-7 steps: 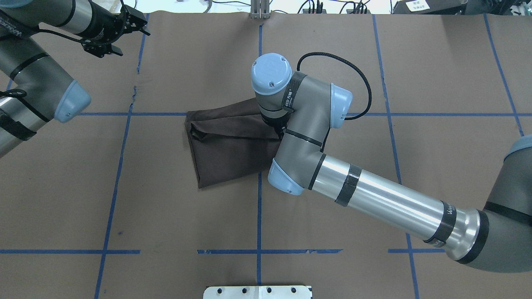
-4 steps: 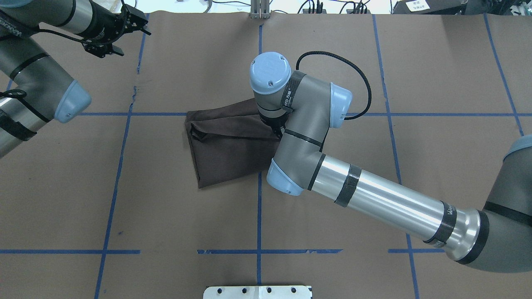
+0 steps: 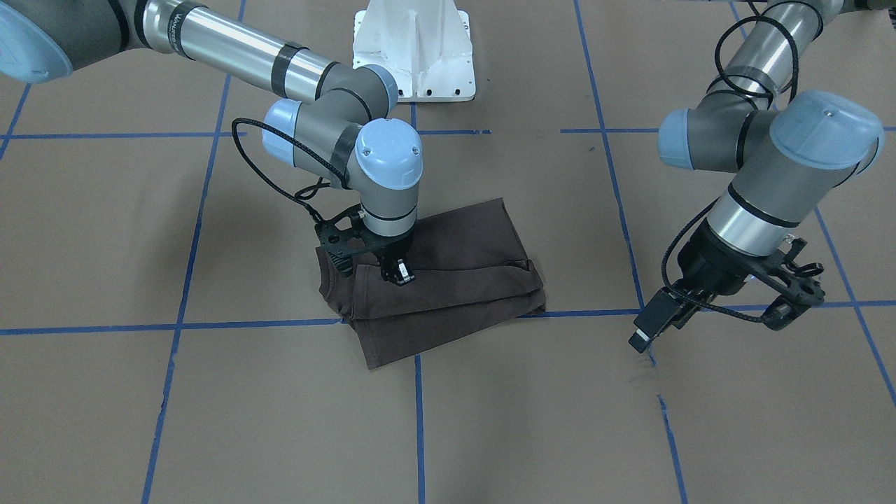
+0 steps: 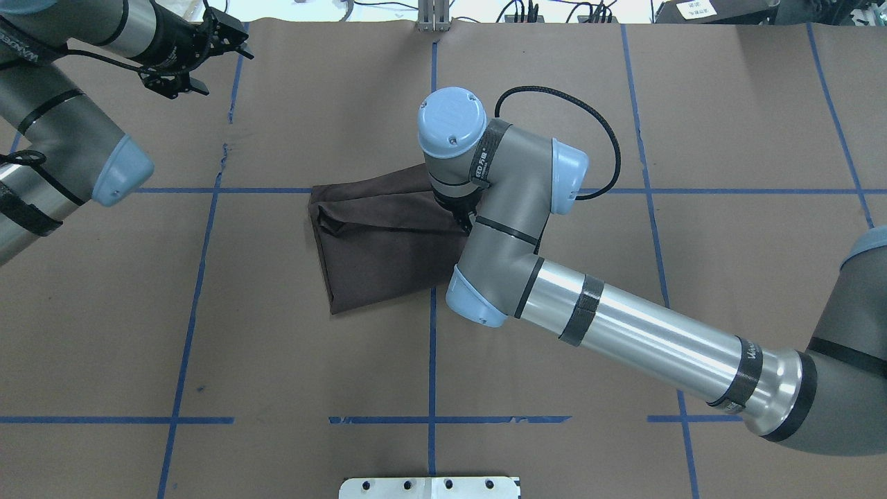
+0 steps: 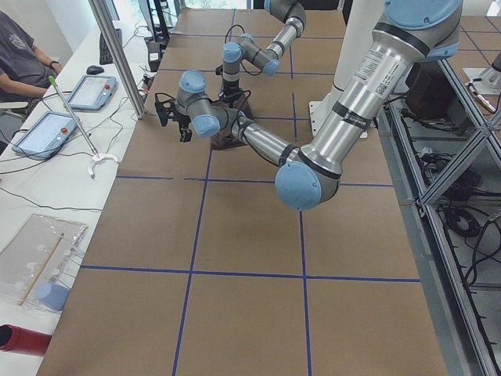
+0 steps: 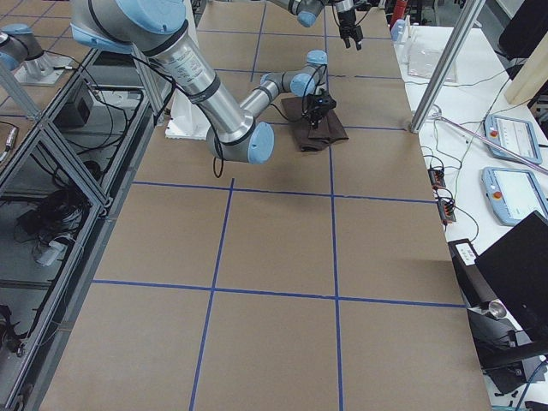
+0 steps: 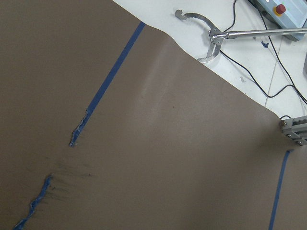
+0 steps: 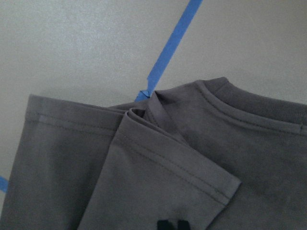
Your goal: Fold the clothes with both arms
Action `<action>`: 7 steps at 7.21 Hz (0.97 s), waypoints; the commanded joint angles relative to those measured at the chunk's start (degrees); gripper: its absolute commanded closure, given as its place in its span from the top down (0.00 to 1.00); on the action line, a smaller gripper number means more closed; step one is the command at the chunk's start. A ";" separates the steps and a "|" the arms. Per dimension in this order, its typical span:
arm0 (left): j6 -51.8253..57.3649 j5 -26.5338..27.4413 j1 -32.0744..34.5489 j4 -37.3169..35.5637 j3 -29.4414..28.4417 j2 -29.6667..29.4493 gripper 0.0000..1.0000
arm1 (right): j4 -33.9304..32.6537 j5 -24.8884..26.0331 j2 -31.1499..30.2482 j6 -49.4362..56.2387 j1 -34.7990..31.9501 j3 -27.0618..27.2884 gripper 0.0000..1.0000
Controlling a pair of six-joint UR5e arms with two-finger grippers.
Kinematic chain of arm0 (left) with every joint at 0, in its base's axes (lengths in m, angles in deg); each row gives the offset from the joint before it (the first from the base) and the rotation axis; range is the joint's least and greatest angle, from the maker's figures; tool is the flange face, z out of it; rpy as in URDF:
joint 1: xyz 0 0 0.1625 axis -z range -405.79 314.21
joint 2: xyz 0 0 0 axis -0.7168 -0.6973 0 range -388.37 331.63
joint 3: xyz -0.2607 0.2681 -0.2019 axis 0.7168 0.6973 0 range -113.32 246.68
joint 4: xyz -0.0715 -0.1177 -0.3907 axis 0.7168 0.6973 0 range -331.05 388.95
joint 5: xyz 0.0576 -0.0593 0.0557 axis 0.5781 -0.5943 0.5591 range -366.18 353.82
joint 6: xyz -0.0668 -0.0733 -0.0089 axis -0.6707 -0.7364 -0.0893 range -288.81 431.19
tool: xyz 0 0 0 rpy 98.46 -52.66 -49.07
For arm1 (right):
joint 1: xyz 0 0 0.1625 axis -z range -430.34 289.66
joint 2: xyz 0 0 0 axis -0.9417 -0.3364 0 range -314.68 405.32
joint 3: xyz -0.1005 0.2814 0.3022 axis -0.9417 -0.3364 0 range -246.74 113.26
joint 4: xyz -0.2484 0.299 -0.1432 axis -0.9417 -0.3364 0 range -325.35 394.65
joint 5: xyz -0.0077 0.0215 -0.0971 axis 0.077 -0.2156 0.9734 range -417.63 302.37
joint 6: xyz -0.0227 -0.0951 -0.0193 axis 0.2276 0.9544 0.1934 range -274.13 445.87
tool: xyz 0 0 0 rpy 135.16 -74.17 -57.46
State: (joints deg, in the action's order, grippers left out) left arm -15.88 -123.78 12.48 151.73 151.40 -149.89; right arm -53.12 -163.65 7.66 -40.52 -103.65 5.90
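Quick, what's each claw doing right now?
Left gripper: open, holding nothing.
Right gripper: closed, tips down on the T-shirt; whether it pinches fabric cannot be told.

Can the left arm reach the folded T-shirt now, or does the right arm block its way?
Probably yes. The left end effector hangs near the table's far left corner, with only bare paper between it and the T-shirt's left edge. The right arm covers only its right side.

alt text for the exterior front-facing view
The right gripper is down on a folded dark brown T-shirt at the middle of the brown table. The left gripper hangs off to the view's right, jaws open, clear of it.
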 commanded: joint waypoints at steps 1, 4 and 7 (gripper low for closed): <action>-0.04 0.00 -0.01 0.00 0.00 -0.03 1.00 | 0.15 0.12 -0.30 -0.25 0.09 -0.04 0.75; -0.12 0.00 -0.01 -0.09 0.35 -0.12 1.00 | 0.24 0.12 -1.09 -0.43 0.79 -0.21 0.65; -0.56 0.00 -0.09 -0.09 0.44 -0.12 1.00 | 0.15 0.29 -1.18 -0.61 0.79 -0.21 0.00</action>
State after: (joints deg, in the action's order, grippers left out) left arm -16.28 -123.74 12.41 151.70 151.82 -150.01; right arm -52.90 -163.46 6.51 -41.03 -102.87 5.69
